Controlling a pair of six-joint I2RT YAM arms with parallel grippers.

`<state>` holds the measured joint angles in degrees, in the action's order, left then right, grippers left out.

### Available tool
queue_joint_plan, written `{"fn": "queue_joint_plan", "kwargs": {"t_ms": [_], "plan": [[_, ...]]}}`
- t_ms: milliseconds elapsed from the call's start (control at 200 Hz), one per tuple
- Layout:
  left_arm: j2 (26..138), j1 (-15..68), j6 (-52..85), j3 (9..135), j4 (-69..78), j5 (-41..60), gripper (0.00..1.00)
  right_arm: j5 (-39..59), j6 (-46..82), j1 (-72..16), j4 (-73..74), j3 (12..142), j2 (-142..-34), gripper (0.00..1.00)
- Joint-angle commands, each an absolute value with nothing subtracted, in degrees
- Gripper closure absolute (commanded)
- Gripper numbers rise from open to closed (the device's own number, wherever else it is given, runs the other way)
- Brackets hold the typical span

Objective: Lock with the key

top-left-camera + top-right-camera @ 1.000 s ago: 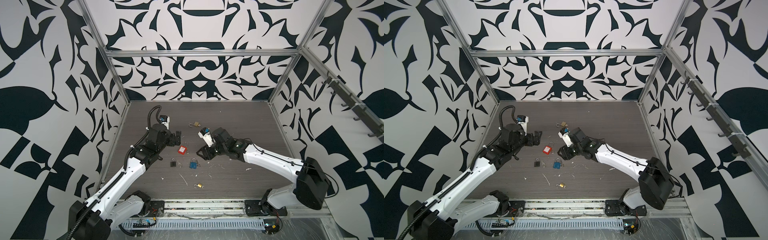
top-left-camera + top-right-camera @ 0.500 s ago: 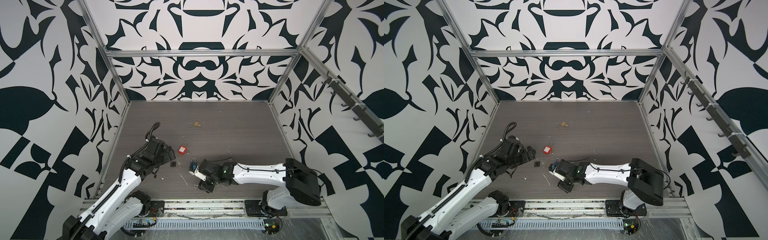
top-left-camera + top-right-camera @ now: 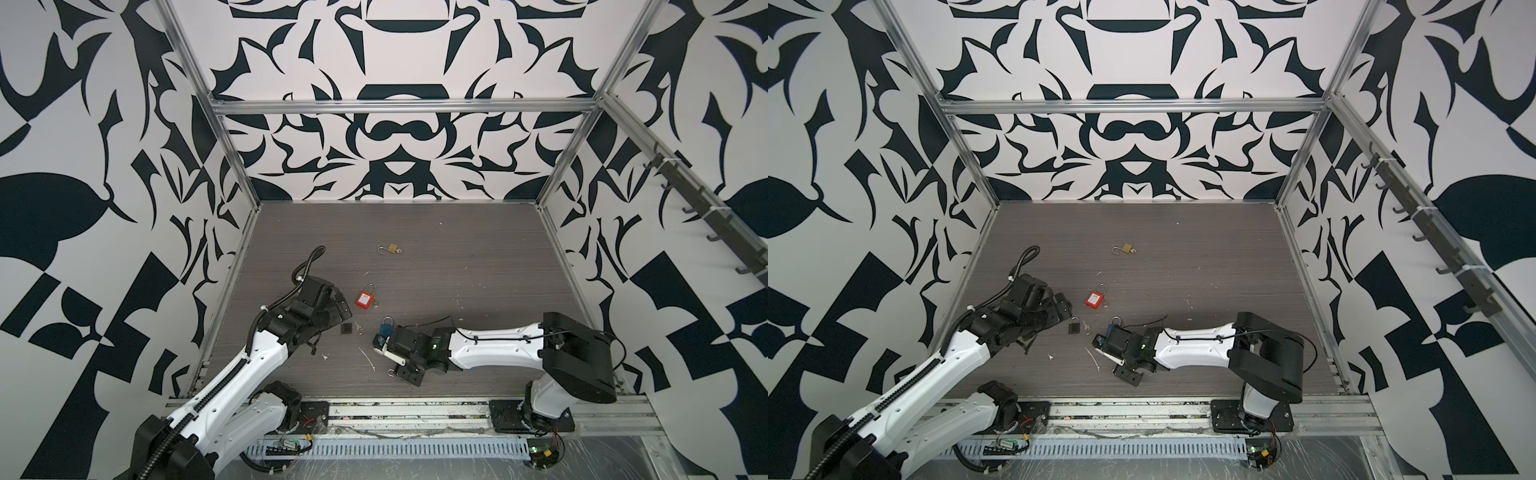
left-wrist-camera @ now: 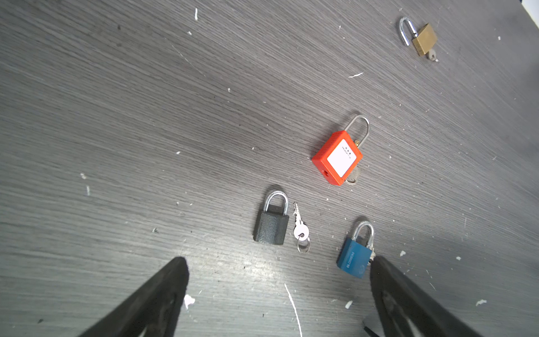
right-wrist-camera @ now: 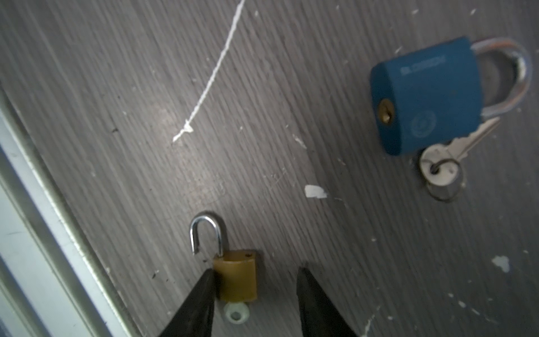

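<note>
Brass padlock [image 5: 236,275], key [image 5: 234,315] in its base, is sitting inside your half-open right gripper [image 5: 256,271], touching one finger; you're setting up the grasp, next needing a square close; left gripper [image 4: 277,259] is hovering wide open

The grey tabletop [image 3: 457,257] bears far brass padlock [image 3: 392,249], red padlock [image 3: 364,300], black padlock [image 4: 271,229], blue padlock [image 4: 353,261], near brass padlock [image 5: 237,277].

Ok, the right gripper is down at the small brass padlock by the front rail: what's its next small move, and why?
Probably close the right gripper on the small brass padlock: its jaws straddle the body, one finger touching, the other apart; the shackle is open, key at its base.
</note>
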<state>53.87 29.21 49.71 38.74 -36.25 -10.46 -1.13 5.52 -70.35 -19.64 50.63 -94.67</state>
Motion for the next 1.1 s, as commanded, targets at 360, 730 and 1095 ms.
{"fn": "queue_joint_plan", "kwargs": {"t_ms": [360, 730, 1095], "plan": [[54.7, 29.1, 50.6, 38.1, -35.1, -11.8, 0.01, -3.8, 7.7, -70.4, -22.5, 53.6, -96.0, 0.83], [59.7, 29.1, 40.2, 45.5, -29.3, -12.2, 0.00, -9.8, 23.1, -58.4, -22.4, 48.6, -79.1, 0.86], [71.6, 30.0, 26.4, 56.1, -24.2, -11.4, 0.02, -8.0, 33.6, -45.3, -21.5, 52.6, -84.2, 0.86]]}}
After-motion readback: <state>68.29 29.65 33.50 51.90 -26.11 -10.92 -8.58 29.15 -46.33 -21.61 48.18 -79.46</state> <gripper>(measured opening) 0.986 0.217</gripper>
